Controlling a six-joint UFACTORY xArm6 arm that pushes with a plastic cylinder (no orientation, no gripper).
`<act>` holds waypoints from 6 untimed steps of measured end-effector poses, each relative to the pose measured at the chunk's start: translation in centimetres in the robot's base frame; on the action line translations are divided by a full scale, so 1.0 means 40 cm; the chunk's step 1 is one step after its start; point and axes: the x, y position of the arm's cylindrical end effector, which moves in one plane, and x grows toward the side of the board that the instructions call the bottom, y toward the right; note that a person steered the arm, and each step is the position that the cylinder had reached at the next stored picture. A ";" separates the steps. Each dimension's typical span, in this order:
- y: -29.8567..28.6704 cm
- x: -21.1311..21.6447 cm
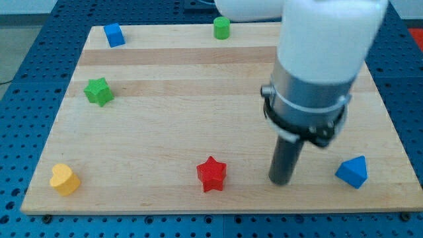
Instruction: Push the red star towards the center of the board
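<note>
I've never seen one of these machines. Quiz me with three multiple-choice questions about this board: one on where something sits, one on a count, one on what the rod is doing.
1. The red star lies near the board's: A top edge, B bottom edge, C left edge.
2. Green blocks number: A one, B two, C three.
3. My tip is: A touching the star, B apart from it on the view's right, C on the yellow block.

B: it sits low in the view.
B: a green star and a green cylinder.
B: bare wood shows between them.
</note>
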 end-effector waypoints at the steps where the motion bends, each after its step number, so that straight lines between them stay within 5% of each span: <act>1: -0.057 0.056; 4: -0.241 0.034; 6: -0.261 -0.114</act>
